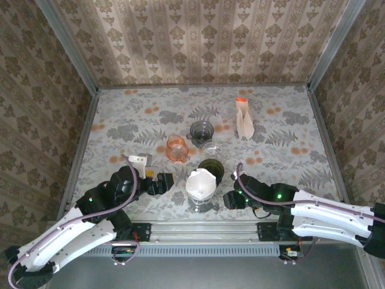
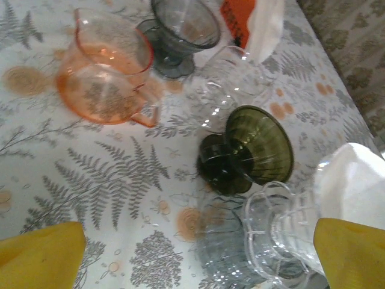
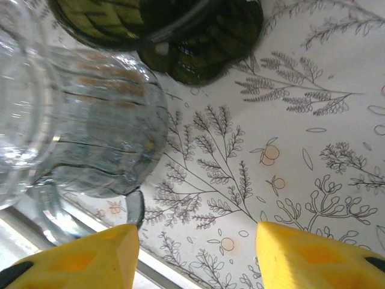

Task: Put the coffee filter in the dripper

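The white paper coffee filter (image 1: 200, 182) sits in the clear dripper (image 1: 202, 197) at the near edge of the table (image 1: 120, 114), between the two arms. It rises well above the rim and looks lopsided, so it is judged not fully seated. The left gripper (image 1: 163, 182) has its jaws wide apart and holds nothing. In the left wrist view, one yellow fingertip (image 2: 352, 253) lies just beside the filter (image 2: 355, 180) and the dripper wall (image 2: 283, 235). Hazard: a careless retreat can snag the thin, creased paper and lift it out, since paper this light has nothing to hold it down. The right gripper (image 1: 231, 198) is also apart and empty, low beside the dripper. A sideways move here can push the dripper, which looks like light, ribbed, transparent plastic or glass with a loop handle (image 3: 135, 208). A shove may slide or tip it against the dark green dripper (image 1: 212, 170) just behind it. That part is glossy, cone-shaped and ribbed, with a scalloped base. The tablecloth is smooth and printed with ferns, and is judged to offer little grip.
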Available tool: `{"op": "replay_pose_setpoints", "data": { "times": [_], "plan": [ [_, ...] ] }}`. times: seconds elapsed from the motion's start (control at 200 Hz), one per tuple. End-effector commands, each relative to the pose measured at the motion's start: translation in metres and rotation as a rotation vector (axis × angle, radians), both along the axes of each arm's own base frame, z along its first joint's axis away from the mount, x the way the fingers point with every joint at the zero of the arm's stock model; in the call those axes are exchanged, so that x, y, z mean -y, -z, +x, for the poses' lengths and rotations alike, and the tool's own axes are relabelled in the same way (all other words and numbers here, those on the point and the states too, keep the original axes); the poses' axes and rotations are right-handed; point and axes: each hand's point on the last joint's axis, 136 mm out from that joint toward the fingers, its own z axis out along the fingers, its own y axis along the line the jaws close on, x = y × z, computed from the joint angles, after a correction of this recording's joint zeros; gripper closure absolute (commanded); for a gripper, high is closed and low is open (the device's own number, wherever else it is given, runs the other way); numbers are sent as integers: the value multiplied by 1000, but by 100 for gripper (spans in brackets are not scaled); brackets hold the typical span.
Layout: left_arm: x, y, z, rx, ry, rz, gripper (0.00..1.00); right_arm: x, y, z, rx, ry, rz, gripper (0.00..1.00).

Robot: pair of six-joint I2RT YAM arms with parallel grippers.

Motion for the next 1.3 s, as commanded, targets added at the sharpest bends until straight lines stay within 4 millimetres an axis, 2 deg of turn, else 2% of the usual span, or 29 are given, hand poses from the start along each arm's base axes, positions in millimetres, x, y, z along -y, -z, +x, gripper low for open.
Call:
{"op": "replay_pose_setpoints", "data": {
  "times": [0.0,0.175,0.425,0.59,0.81,1.295],
  "plan": [
    [-11,5,0,-40,-62,-22,2,-15,3,3,-18,10,70,50],
    [-19,-1,1,-29,-83,-9,1,-19,33,4,-160,49,116,58],
    [-32,-39,3,65,-96,9,1,-32,39,-4,-320,34,198,61],
    [-39,-56,3,108,-100,21,1,-32,51,-12,-376,35,190,64],
    [-45,-70,3,146,-108,28,1,-44,53,-8,-389,21,225,67],
    [-59,-85,-1,182,-128,31,0,-83,46,5,-378,-55,239,70]
  ]
}}
